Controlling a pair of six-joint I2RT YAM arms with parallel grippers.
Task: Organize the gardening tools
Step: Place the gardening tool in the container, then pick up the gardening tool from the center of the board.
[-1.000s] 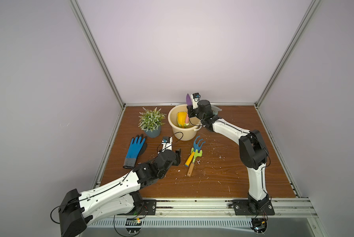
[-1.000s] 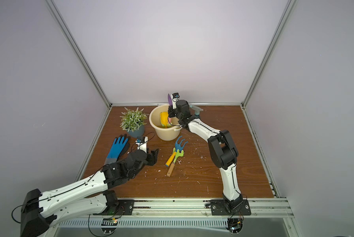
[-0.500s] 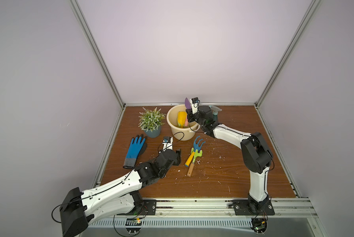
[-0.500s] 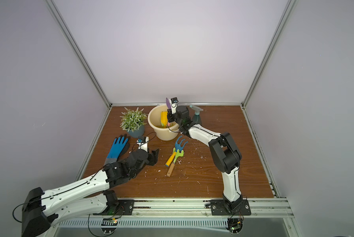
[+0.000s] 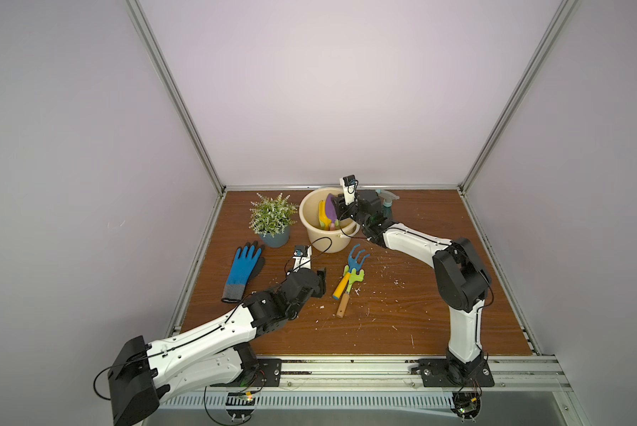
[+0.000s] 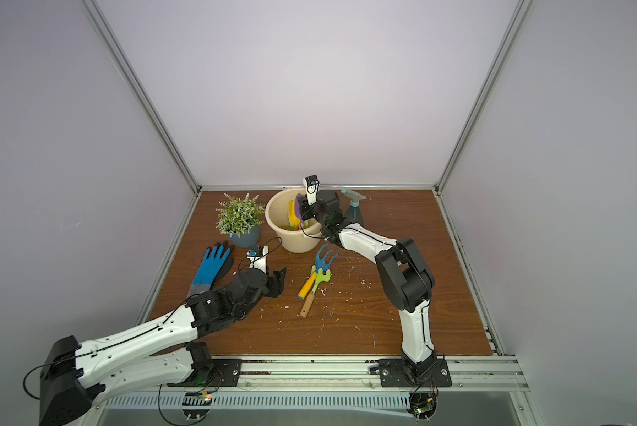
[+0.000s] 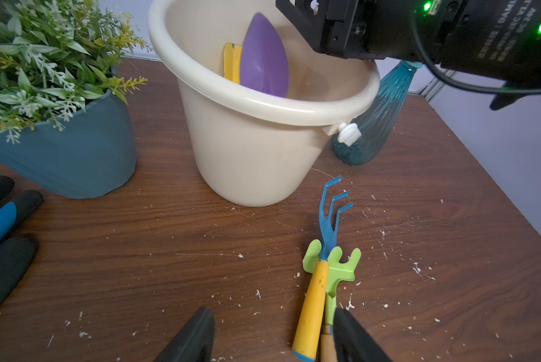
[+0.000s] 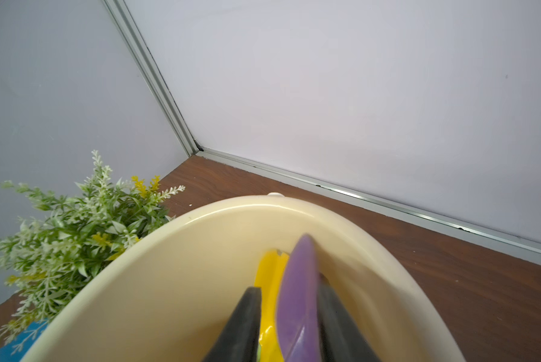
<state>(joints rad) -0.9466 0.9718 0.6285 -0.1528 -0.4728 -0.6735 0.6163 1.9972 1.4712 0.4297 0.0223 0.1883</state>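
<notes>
The right pincer (image 8: 289, 290) is reaching over the rim of the cream bucket (image 7: 263, 106), and its jaws are standing partly apart. The purple trowel (image 7: 264, 62) is sitting blade-up between the two fingers, inside the bucket. One finger (image 8: 335, 313) is lying close against the blade. A strip of the yellow trowel (image 8: 267, 272) is showing through the gap on the blade's other side, so the jaws are not clamping anything. The purple blade is looking smeared in the right wrist view. The yellow trowel is leaning on the bucket wall just beyond this pincer's fingertips, right beside the purple one. The teal spray bottle (image 7: 375, 116) is standing upright just behind the pincer, beside the bucket and partly hidden by the wrist.

The left pincer (image 7: 272, 313) is hanging well above the table (image 5: 402, 324), wide open and holding nothing. The blue rake (image 7: 330, 213) and the lime-green rake (image 7: 341, 266) are lying just ahead of it, toward its right-hand finger, with their tines pointing away from it toward the bucket. The blue rake's yellow handle is crossing over the lime-green head. In both top views a narrow strip of table is separating the pincer from the handles. In the left wrist view the lime-green rake's wooden handle is passing behind one fingertip (image 7: 347, 322), but they are not touching.
</notes>
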